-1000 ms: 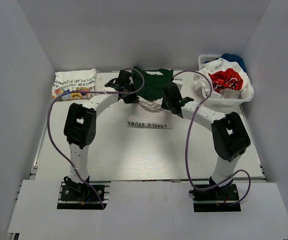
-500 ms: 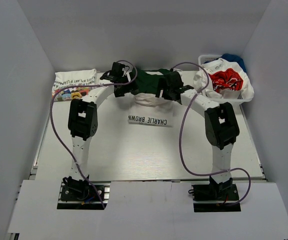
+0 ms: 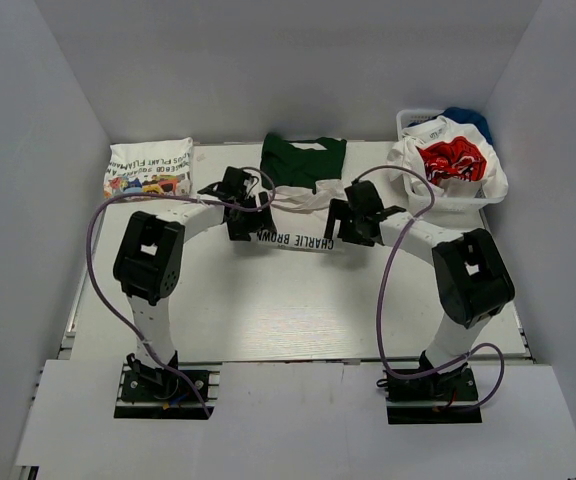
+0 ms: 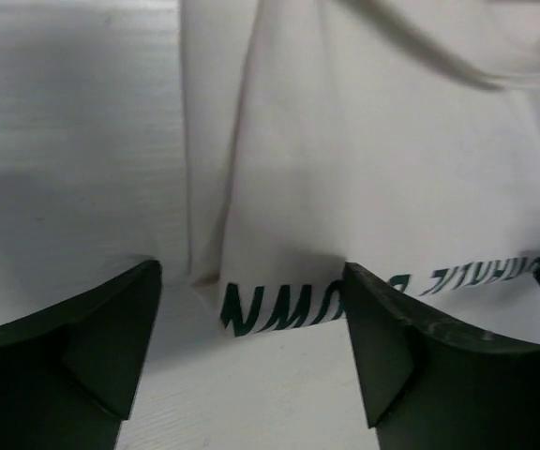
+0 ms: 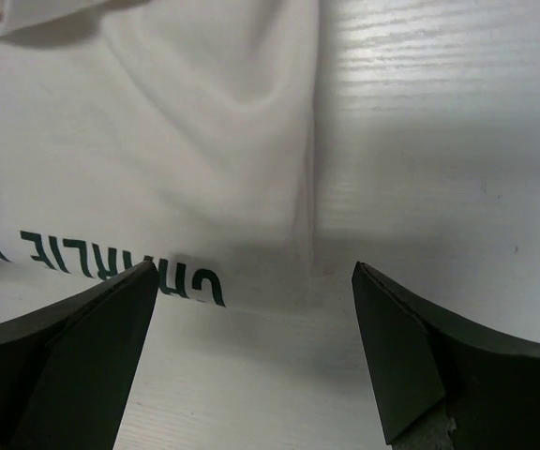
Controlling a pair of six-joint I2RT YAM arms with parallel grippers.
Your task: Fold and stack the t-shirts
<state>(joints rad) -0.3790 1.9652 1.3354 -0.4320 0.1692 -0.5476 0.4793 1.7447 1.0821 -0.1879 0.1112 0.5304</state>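
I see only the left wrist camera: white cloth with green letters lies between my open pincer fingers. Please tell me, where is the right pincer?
Observer: The right pincer is open over the same hem of the Charlie Brown t-shirt, at its other corner, beside the word CHARLIE.
Operator: Has the shirt another colour farther from me?
Observer: Yes, its dark green part lies toward the back wall.
Operator: Is any shirt already folded?
Observer: One folded t-shirt with a colourful print lies at the far left corner of the table.
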